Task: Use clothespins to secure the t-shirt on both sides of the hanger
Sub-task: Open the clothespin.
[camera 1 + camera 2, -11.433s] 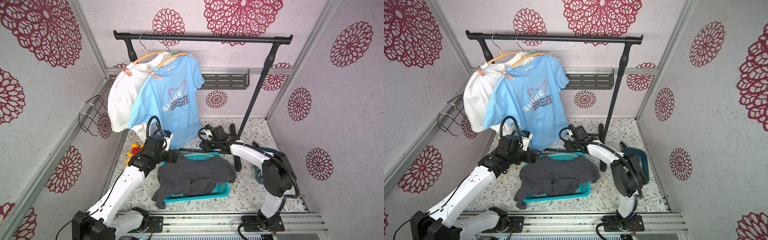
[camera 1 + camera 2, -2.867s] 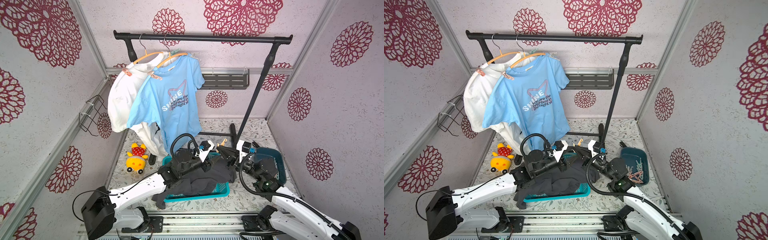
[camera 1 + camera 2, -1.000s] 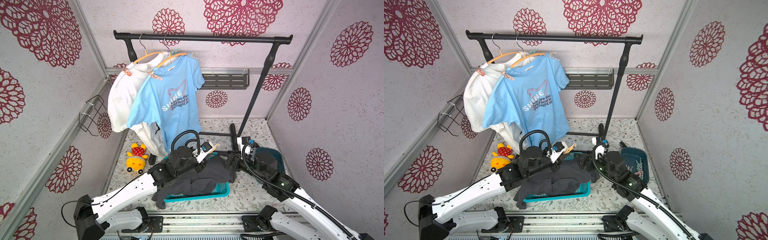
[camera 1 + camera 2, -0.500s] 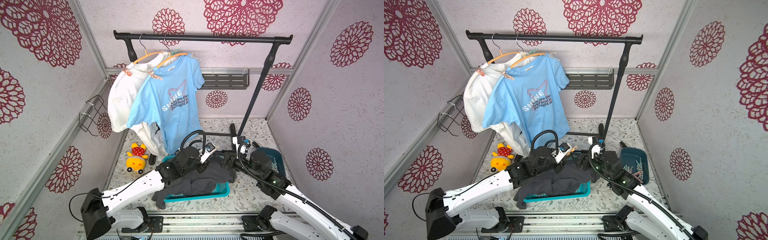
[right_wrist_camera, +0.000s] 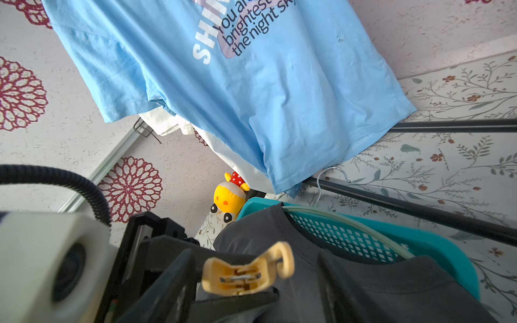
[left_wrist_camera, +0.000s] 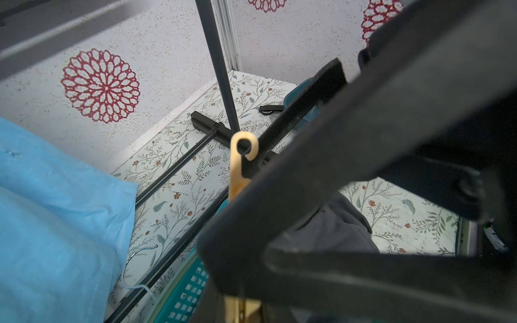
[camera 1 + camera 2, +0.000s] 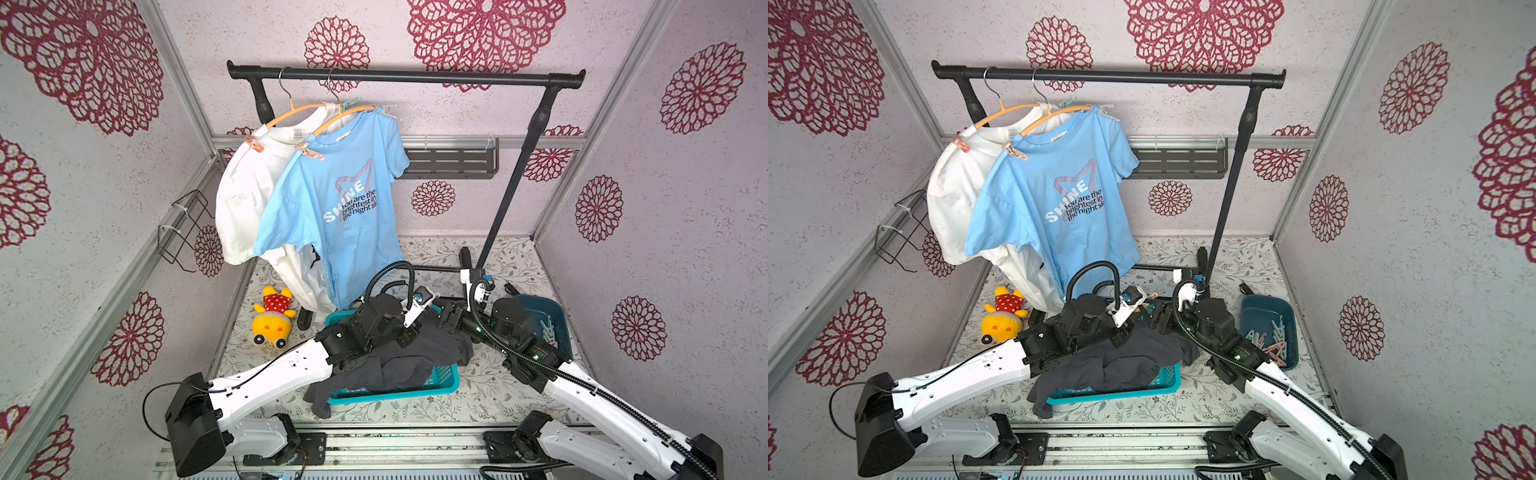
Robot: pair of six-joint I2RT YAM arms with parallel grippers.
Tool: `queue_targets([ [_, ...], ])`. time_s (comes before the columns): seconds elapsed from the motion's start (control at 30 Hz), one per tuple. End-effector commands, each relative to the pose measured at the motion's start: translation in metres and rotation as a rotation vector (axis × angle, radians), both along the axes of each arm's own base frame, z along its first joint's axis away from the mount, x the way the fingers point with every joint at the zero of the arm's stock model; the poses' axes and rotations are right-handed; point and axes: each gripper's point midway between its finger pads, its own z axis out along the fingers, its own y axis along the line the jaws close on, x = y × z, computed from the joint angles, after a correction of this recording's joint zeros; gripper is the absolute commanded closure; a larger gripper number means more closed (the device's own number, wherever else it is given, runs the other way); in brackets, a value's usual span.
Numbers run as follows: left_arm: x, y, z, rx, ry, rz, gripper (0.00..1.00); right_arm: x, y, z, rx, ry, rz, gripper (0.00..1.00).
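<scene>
At the left, the blue t-shirt (image 7: pixel 345 216) is hanging low from the rail (image 7: pixel 395 77), its hem crowding the far-left corner of the teal basket (image 7: pixel 395 392). Over that basket the grey t-shirt (image 7: pixel 415 357) is lying with a pale hanger (image 5: pixel 349 221) through its collar, unpinned as far as I can see. Just above it, the left gripper (image 7: pixel 428 318) is clenching a yellow-orange clothespin (image 5: pixel 246 275), hooked end sticking out, seemingly for a handover. The right gripper (image 5: pixel 251 279) is reaching in, fingers spread either side of the pin, not visibly pressing it. Farther right, spare clothespins (image 7: pixel 1271 336) are waiting in the dark blue tray (image 7: pixel 1262 305). The worktop (image 7: pixel 478 374) between basket and tray is holding the rack's black foot.
</scene>
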Motion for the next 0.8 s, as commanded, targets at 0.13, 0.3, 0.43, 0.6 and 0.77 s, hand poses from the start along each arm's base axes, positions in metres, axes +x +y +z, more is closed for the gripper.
queue_targets([
  [0.13,0.005,-0.005,0.014,-0.01,-0.034,0.02,1.0,0.006,0.006,0.023,0.087,-0.019,-0.007,0.46],
  [0.3,0.007,-0.006,0.014,-0.002,-0.028,0.03,1.0,0.009,0.009,0.017,0.097,-0.009,-0.014,0.52],
  [0.43,0.007,-0.006,0.011,0.012,-0.019,0.032,1.0,0.011,0.007,0.016,0.101,-0.012,-0.034,0.54],
  [0.6,0.006,-0.006,0.008,0.019,-0.009,0.033,1.0,0.015,0.002,0.016,0.093,-0.02,-0.072,0.57],
  [0.77,0.006,-0.005,0.006,0.024,-0.001,0.035,1.0,0.019,-0.002,0.011,0.078,-0.008,-0.105,0.63],
])
